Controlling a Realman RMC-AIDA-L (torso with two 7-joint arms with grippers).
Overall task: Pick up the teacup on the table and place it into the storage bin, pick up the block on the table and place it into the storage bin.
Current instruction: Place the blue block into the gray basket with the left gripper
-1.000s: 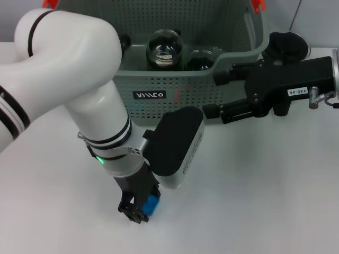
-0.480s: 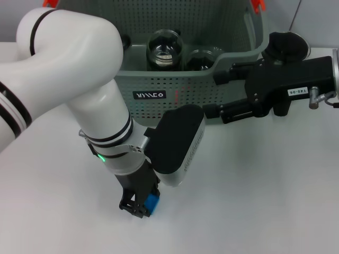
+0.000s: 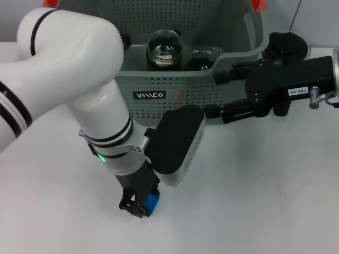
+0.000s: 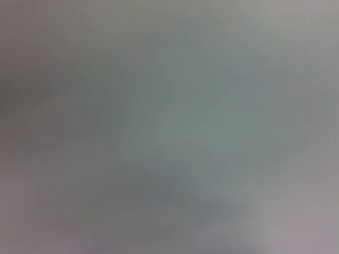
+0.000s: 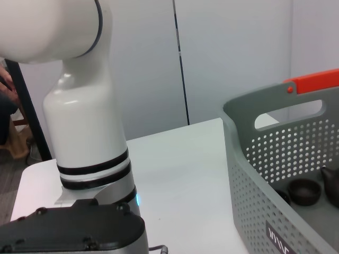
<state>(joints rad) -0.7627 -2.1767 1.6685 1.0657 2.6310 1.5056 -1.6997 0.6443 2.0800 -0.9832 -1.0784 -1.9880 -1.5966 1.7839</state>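
The blue block (image 3: 153, 203) sits at table level near the front edge, in my left gripper (image 3: 140, 206), which points down and is shut on it. The grey-green storage bin (image 3: 212, 92) stands at the back. Inside it, a small dark teacup (image 5: 303, 190) rests on the floor near the front wall; in the head view my left arm hides most of it. My right gripper (image 3: 211, 95) hovers open beside the bin's front right corner, holding nothing. Nothing recognisable appears in the left wrist view.
The bin also holds a glass dome-shaped vessel (image 3: 165, 47) and a dark round item (image 3: 201, 58). The bin has orange-red handle clips (image 5: 318, 80). My left forearm stretches across the table in front of the bin. Bare white table (image 3: 265, 201) lies to the right.
My left gripper with the blue block held still. The right arm has not moved.
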